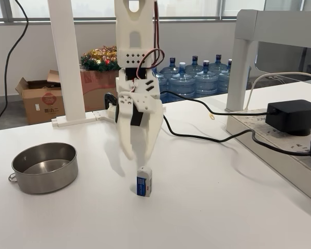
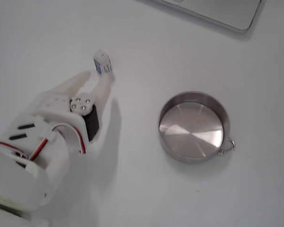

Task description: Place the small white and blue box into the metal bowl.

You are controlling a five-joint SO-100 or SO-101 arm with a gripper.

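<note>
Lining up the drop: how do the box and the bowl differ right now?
The small white and blue box is tiny, rectangular and standing upright; the metal bowl is far larger, round and shallow. The box is white with a blue panel; the bowl is dull steel. Both rest on the table, apart.

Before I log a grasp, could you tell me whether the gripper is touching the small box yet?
Not yet. In a fixed view the gripper hangs open just above the box, fingertips near its top; in the other fixed view one fingertip overlaps the box. The first shows a clear gap.
</note>
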